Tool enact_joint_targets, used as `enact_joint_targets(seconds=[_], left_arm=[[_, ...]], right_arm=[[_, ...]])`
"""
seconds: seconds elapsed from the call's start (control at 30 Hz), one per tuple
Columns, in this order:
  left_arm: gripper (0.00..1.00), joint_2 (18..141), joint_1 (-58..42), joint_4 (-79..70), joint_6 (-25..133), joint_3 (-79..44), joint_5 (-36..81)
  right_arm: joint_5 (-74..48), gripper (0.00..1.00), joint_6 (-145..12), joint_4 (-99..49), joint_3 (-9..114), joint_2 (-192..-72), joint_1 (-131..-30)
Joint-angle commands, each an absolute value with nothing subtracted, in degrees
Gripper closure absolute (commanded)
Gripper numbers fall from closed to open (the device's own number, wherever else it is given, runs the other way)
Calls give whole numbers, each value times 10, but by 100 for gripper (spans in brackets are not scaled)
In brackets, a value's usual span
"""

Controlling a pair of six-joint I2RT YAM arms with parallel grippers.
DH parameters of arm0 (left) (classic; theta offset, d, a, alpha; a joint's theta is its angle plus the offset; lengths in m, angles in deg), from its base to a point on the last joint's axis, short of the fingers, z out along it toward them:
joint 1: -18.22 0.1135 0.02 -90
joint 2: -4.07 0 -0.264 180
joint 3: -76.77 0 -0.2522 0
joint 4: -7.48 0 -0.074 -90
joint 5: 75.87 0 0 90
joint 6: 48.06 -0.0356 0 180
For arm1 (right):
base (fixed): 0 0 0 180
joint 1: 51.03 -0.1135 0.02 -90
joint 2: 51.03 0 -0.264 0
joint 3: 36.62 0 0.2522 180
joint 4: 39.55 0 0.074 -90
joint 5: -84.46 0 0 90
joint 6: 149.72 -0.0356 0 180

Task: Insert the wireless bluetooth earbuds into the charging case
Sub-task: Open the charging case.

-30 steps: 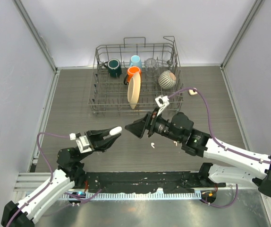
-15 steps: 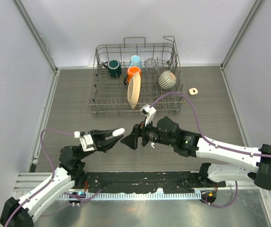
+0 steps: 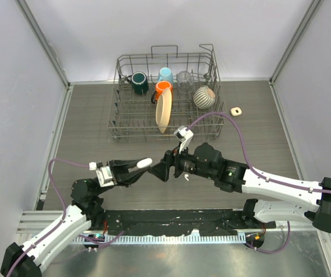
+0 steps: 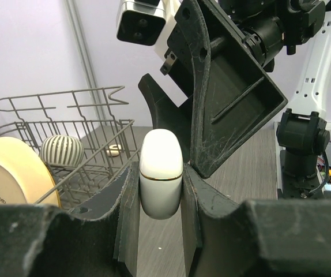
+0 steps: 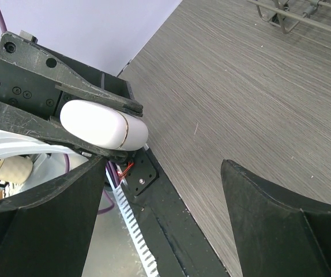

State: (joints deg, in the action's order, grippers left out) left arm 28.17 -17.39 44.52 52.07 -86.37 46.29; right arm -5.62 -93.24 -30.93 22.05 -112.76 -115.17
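The charging case (image 4: 161, 173), white with a thin gold seam and its lid down, is pinched upright between my left gripper's (image 4: 161, 193) fingers. From above, the case (image 3: 143, 163) is held off the table at the left gripper (image 3: 140, 167). My right gripper (image 3: 160, 171) stands open just right of it, its jaws facing the case. In the right wrist view the case (image 5: 102, 125) lies up and left of the open right gripper (image 5: 165, 213), apart from it. One white earbud (image 3: 185, 178) lies on the table under the right arm.
A wire dish rack (image 3: 166, 95) with mugs, a plate and a striped bowl stands at the back. A beige case (image 3: 236, 110) lies on the table to the rack's right. The table's dark front rail (image 5: 171, 231) runs beneath the right gripper.
My right gripper has sunk a little and turned slightly, still just beside the held case. The left gripper has kept its hold and shifted slightly.
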Motion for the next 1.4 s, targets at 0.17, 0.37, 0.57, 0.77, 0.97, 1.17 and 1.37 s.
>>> enact_joint_targets(seconds=[0.17,0.37,0.57,0.77,0.97,1.17,1.37], left_arm=[[100,290,-175,440,513,-834,524],[100,297,-175,425,508,-829,539],[100,291,-175,412,502,-827,546],[100,284,-175,410,501,-827,544],[100,279,-175,407,499,-826,539],[100,275,-175,397,494,-827,508],[100,264,-175,401,484,-830,470]], right_arm=[[-40,14,-958,-386,232,-1113,-1153],[-37,13,-971,-396,230,-1112,-1149],[-35,13,-980,-401,223,-1105,-1138],[-26,14,-983,-391,226,-1113,-1134],[-31,13,-984,-390,232,-1117,-1130],[-40,13,-1002,-411,215,-1081,-1117],[-115,11,-1026,-401,207,-1071,-1114]])
